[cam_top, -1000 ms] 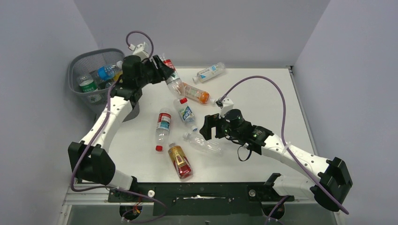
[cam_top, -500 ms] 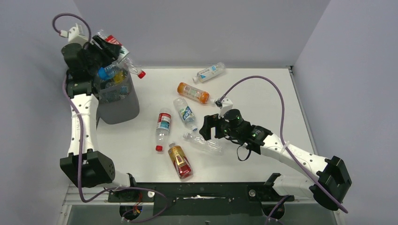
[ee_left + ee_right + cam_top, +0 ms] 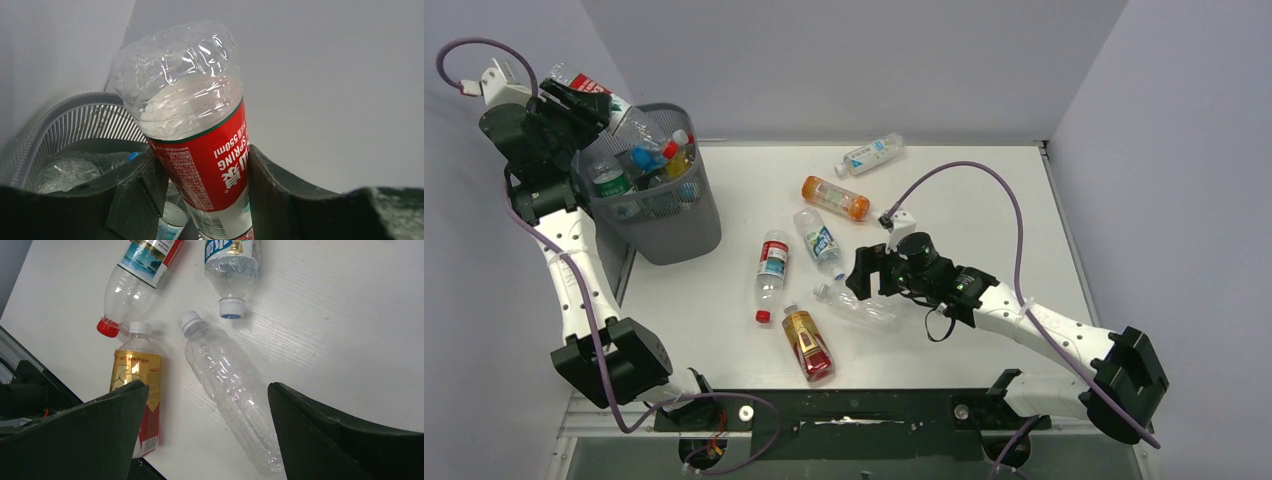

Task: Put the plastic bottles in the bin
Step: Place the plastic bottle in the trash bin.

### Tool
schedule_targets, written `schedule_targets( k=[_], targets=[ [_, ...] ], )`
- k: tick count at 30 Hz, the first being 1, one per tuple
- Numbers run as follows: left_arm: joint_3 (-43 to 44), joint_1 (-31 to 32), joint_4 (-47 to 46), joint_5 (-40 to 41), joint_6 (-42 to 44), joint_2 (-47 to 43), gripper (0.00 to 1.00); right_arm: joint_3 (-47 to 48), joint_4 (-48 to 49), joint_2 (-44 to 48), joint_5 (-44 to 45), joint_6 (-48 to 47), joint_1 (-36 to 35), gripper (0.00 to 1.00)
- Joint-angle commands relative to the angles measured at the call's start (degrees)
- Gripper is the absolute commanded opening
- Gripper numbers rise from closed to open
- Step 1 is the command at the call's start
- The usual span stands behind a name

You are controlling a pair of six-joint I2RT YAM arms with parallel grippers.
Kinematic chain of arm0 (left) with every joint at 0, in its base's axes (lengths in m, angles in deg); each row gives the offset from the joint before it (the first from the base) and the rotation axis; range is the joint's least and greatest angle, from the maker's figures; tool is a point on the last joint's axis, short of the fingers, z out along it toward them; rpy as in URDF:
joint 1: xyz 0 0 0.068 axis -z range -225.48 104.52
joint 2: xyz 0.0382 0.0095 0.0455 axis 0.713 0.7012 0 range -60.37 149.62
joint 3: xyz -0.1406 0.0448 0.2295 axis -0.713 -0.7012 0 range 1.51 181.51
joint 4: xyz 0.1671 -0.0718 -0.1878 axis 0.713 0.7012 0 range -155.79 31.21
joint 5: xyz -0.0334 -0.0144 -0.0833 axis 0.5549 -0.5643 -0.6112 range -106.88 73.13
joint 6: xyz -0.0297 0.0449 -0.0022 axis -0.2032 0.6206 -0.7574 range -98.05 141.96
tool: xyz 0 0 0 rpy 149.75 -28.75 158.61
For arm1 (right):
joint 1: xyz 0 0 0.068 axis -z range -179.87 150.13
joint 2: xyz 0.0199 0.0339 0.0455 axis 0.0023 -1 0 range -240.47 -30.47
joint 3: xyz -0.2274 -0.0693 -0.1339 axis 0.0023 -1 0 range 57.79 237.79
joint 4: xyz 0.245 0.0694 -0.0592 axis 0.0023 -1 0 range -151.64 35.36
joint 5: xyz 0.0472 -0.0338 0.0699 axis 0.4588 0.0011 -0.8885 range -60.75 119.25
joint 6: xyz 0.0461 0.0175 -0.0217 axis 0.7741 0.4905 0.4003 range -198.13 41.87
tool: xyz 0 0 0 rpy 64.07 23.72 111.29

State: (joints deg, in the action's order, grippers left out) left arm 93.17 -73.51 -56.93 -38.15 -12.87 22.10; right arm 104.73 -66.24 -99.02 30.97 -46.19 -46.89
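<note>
Bottles lie scattered on the white table (image 3: 984, 200), six in all. Nearest the arm bases is a gold-and-red labelled bottle (image 3: 808, 343). Just beyond it, at its 2 o'clock, a clear unlabelled bottle (image 3: 856, 305) lies slantwise, and over this one hovers the right gripper (image 3: 856, 277), jaws spread wide and empty. Whether they touch it I cannot tell.

Farther on come a red-capped bottle (image 3: 771, 270) at 10 o'clock from the gold one, a blue-and-white labelled bottle (image 3: 821, 242), an orange bottle (image 3: 836, 198), and a white-labelled bottle (image 3: 869, 154) at the table's far edge.

At the table's 10 o'clock stands the wire-mesh bin (image 3: 686, 235), already heaped near its rim. The left gripper (image 3: 589, 100) sits above the rim's 10 o'clock side, clamped on a red-labelled water bottle (image 3: 614, 115) that slants over the mouth.

Judged from here, a release so close to the rim could send that bottle off the heap and outside. On the right, the dented clear bottle may roll from closing jaws into its neighbours.
</note>
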Motion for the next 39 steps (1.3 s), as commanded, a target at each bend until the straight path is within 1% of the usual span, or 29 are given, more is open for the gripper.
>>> schedule_targets(
  k=[1,4,8,11,13,16,18,22,26,28,34,39],
  targets=[
    [-0.5,-0.1,-3.6,1.4,2.0,-2.0,0.38,1.5,4.1,-0.1,-0.6,0.2,-0.5,0.94],
    [-0.9,0.1,-2.7,3.0,3.5,-1.8,0.4,1.5,4.2,-0.2,-0.7,0.3,-0.5,0.95],
    [-0.6,0.1,0.0,5.9,4.9,-1.5,0.49,1.5,4.3,-0.5,-0.9,0.5,-0.5,0.95],
    [-0.6,0.2,0.7,6.6,5.7,-1.0,0.51,1.4,4.5,-0.7,-1.2,0.6,-0.5,0.95],
    [-0.6,0.2,1.0,6.1,5.8,-0.5,0.54,1.5,4.6,-0.8,-1.3,0.7,-0.5,0.95],
    [0.2,1.2,2.1,6.1,6.7,0.2,0.66,1.5,4.6,-0.9,-1.3,0.7,-0.5,0.95],
    [0.9,2.2,3.3,7.0,7.6,0.7,0.72,1.5,4.6,-0.9,-1.4,0.7,-0.5,0.95],
    [1.4,2.7,4.3,8.6,8.4,0.7,0.8,1.3,4.3,-0.7,-1.3,0.7,-0.5,0.95],
    [2.5,2.9,5.2,9.4,8.5,0.3,0.82,1.0,4.2,-0.5,-0.9,0.5,-0.5,0.96],
    [3.0,3.9,5.3,9.6,8.7,-0.1,0.82,1.0,4.1,-0.7,-0.5,0.1,-0.4,0.97],
    [5.7,10.9,8.3,11.3,10.3,-1.7,0.83,0.8,3.4,-1.5,0.0,-1.1,0.1,0.98],
    [7.6,19.5,11.4,13.6,12.1,-2.8,0.83,0.1,3.2,-2.9,-0.8,-2.4,0.7,0.98]
  ],
)
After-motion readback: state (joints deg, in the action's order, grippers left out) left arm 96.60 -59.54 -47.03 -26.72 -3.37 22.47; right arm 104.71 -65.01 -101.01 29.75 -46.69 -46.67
